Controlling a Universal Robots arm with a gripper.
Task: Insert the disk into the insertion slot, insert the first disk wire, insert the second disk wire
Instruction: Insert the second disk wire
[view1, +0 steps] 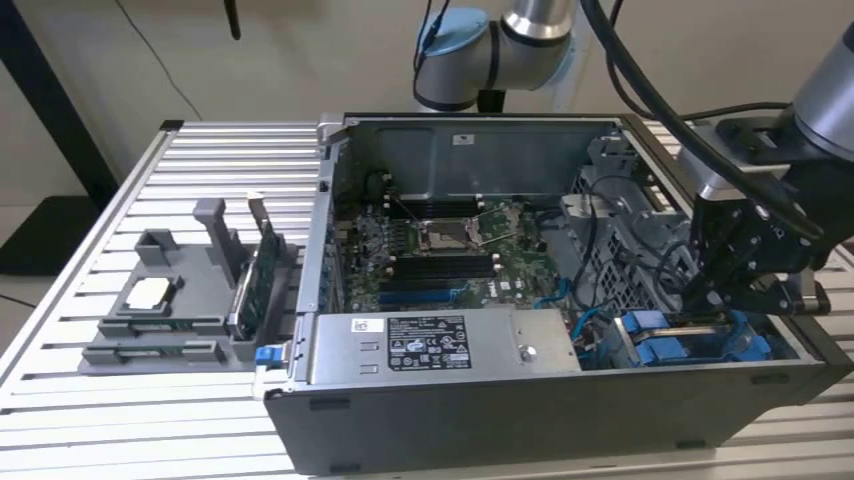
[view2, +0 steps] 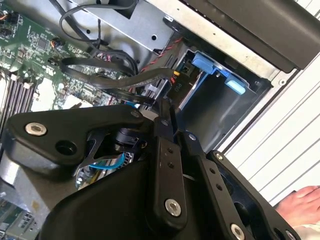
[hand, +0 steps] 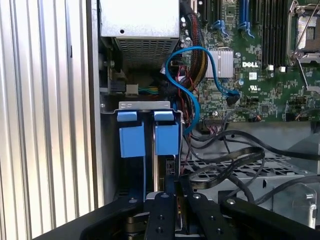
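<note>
The arm reaches down into the open computer case (view1: 441, 440). The gripper (hand: 176, 189) has its fingers close together, just above the disk (hand: 166, 140) sitting in the insertion slot (hand: 147, 106).

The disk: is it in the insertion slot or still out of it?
In. In the first wrist view the blue-framed disk sits upright inside the insertion slot of the drive cage, and the gripper is right at its edge.

Looping black cables (hand: 235, 160) and a curled blue data cable (hand: 192, 75) crowd the way beside the dark grey metal drive cage (hand: 145, 107), where two blue plastic carriers (hand: 150, 140) fill the bays. The ribbed silver counter (view1: 200, 160) outside the case lies open.
</note>
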